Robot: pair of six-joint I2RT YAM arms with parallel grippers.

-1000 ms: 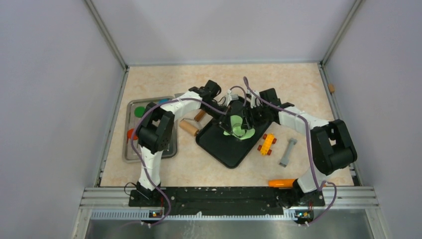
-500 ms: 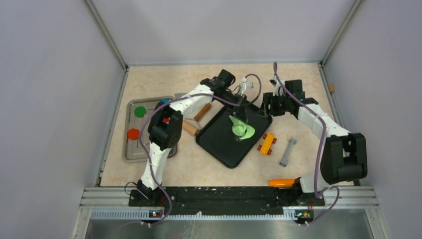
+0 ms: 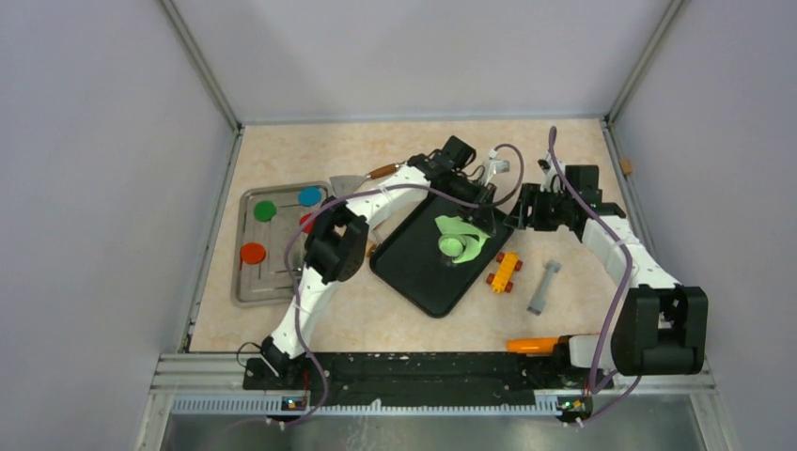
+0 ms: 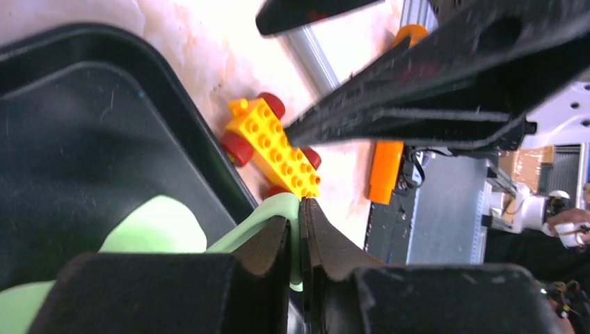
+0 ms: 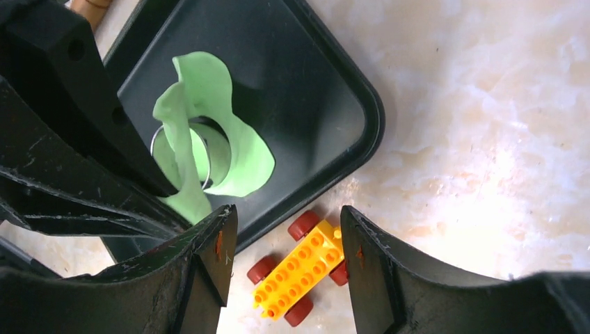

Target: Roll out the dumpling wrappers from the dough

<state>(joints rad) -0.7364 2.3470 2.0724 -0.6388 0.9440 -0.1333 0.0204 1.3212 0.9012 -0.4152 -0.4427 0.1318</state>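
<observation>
Where the dough sits: above the black tray, a ragged sheet around a metal ring.
Left gripper: pinching the sheet's edge.
Right gripper: spread, empty, beside the tray.

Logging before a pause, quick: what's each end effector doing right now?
Left end effector: closed, pinching the ragged sheet of soft lime-green dough.
Right end effector: open, holding nothing.

Top cam: L arm hides most of rolling pin + part of a red disc. R wrist: dough covers part of ring cutter rim. L wrist: dough cut off at btm edge.
</observation>
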